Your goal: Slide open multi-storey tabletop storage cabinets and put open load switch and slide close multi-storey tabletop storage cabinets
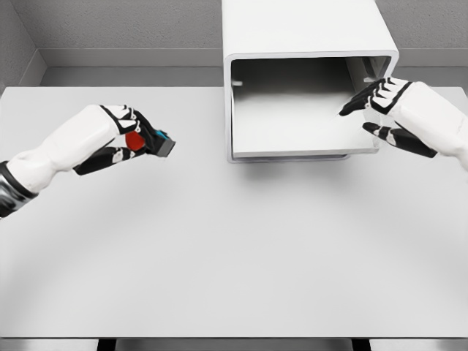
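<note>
The white storage cabinet (307, 29) stands at the back of the table, its drawer (292, 117) slid out and showing an empty inside. My left hand (139, 139) hovers above the table at the left, shut on the load switch (150, 140), a dark block with a red knob and a blue edge. My right hand (376, 110) is at the drawer's right front corner, fingers spread and relaxed, holding nothing; its fingertips (351, 106) reach over the drawer's right wall.
The white table (234, 256) stretches wide in front of the cabinet. Grey walls close the back and the left side. The table's front edge runs along the bottom of the view.
</note>
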You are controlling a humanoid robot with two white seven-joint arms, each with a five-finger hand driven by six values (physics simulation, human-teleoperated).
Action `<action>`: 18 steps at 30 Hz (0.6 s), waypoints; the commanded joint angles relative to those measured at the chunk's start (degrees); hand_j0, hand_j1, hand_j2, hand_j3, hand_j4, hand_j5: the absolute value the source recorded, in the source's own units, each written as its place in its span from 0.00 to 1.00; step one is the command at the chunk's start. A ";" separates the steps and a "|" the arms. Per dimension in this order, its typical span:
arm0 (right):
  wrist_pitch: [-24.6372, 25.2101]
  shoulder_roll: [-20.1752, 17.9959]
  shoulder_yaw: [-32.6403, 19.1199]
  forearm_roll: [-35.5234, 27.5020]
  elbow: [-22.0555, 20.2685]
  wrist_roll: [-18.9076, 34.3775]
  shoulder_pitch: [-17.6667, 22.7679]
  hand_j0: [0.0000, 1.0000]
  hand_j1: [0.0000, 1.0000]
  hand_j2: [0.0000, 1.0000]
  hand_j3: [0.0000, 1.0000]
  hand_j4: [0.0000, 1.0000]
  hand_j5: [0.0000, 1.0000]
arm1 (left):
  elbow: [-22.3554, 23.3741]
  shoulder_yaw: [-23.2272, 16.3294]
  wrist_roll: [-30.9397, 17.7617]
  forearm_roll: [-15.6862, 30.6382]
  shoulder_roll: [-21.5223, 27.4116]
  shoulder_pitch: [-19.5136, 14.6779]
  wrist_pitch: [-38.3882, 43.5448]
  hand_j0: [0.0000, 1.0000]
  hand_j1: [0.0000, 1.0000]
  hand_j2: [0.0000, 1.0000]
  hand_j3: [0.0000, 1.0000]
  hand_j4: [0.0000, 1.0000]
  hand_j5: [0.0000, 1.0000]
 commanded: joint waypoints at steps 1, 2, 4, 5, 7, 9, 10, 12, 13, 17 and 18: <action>0.07 -0.66 -1.67 -2.46 -0.03 -0.03 0.00 0.61 0.61 0.61 0.61 0.61 0.61 | -0.02 -0.04 0.04 0.57 -1.04 -0.17 0.17 0.36 0.36 0.36 0.36 0.36 0.36; 0.07 -1.01 -1.76 -2.55 -0.03 -0.03 0.00 0.61 0.61 0.61 0.61 0.61 0.61 | -0.02 -0.13 0.04 0.57 -1.12 -0.35 0.17 0.36 0.36 0.36 0.36 0.36 0.36; 0.07 -1.45 -2.20 -2.63 -0.03 -0.12 -0.26 0.61 0.61 0.61 0.61 0.61 0.61 | -0.02 -0.39 0.04 0.57 -2.35 -0.97 0.17 0.36 0.36 0.36 0.36 0.36 0.36; 0.07 -1.89 -2.55 -3.60 -0.03 -0.12 -0.26 0.61 0.61 0.61 0.61 0.61 0.61 | -0.02 -0.39 0.04 0.57 -2.35 -1.06 0.17 0.37 0.37 0.37 0.37 0.37 0.37; 0.07 -2.68 -3.87 -3.78 -0.03 -0.12 -0.18 0.62 0.62 0.62 0.62 0.62 0.62 | -0.02 -0.39 0.04 0.57 -3.23 -1.67 0.17 0.37 0.37 0.37 0.37 0.37 0.37; 0.07 -2.77 -4.84 -3.95 0.06 -0.03 -0.18 0.62 0.62 0.62 0.62 0.62 0.62 | -0.02 -1.18 0.04 0.57 -3.58 -2.20 0.17 0.37 0.37 0.37 0.37 0.37 0.37; 0.07 -2.77 -5.28 -4.13 0.06 -0.03 0.00 0.62 0.62 0.62 0.62 0.62 0.62 | -0.02 -1.36 0.04 0.57 -3.58 -2.37 0.17 0.37 0.37 0.37 0.37 0.37 0.37; 0.07 -2.95 -5.37 -4.13 0.24 0.06 0.17 0.62 0.62 0.62 0.62 0.62 0.62 | -0.02 -1.71 0.04 0.57 -4.99 -2.46 0.17 0.37 0.37 0.37 0.37 0.37 0.37; 0.07 -3.12 -5.37 -4.13 0.41 0.15 0.26 0.62 0.62 0.62 0.62 0.62 0.62 | -0.02 -2.15 0.04 0.57 -5.61 -2.81 0.17 0.37 0.37 0.37 0.37 0.37 0.37; 0.07 -3.12 -6.51 -3.87 1.38 0.23 0.79 0.62 0.62 0.62 0.62 0.62 0.62 | -0.02 -3.12 0.04 0.57 -7.10 -3.78 0.17 0.37 0.37 0.37 0.37 0.37 0.37; 0.07 -3.12 -6.51 -3.87 2.08 0.32 0.79 0.62 0.62 0.62 0.62 0.62 0.62 | -0.02 -3.38 0.04 0.57 -7.36 -3.87 0.17 0.37 0.37 0.37 0.37 0.37 0.37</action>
